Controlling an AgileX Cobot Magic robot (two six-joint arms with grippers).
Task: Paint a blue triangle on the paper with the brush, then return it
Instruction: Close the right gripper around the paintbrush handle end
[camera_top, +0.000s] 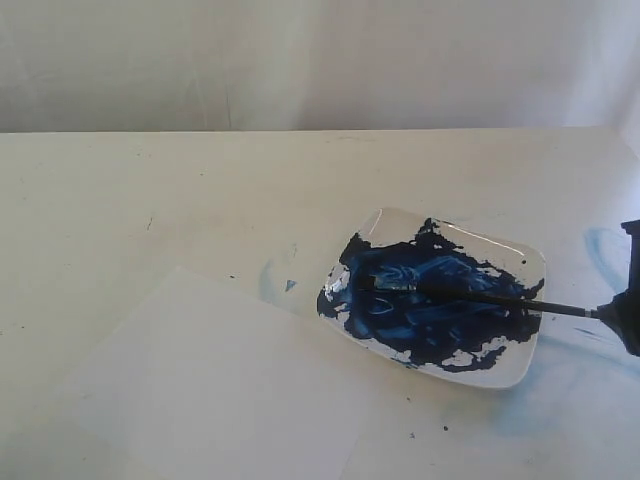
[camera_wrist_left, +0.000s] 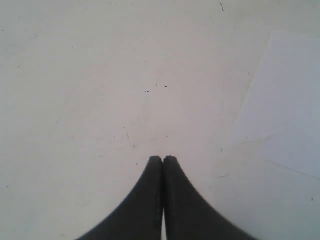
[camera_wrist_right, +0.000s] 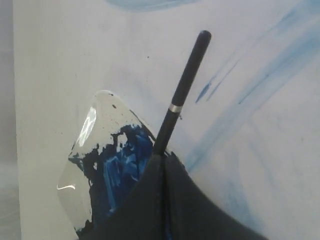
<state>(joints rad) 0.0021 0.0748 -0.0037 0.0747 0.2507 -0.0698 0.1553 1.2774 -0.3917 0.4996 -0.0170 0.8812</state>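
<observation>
Right hand (camera_top: 612, 315) is moving shut above the brush (camera_top: 480, 295), near its thin black handle at the right edge of the scene. In the right wrist view the 2 fingers (camera_wrist_right: 145, 200) are pressing together, with the handle and its narrow silver band showing beyond them. The brush is stretching left across the dish (camera_top: 505, 378), and its tip is lying in the blue paint (camera_top: 430, 300) toward the dish's left side. Dark, streaky paint is covering most of the white dish, leaving only the rim and a few patches bare.

Left of the dish and nearer, the paper (camera_top: 220, 380) is lying flat on the surface (camera_top: 150, 190), a large white sheet only slightly paler than what is under it; its near side is running out of the picture. Pale-blue stains (camera_top: 600, 250) are marking the surface around the dish, mostly on the right.

Left hand (camera_wrist_left: 163, 159) is hanging shut over bare surface, its 2 fingers meeting at the tips and gripping nothing, with a corner of the paper just beside it.
</observation>
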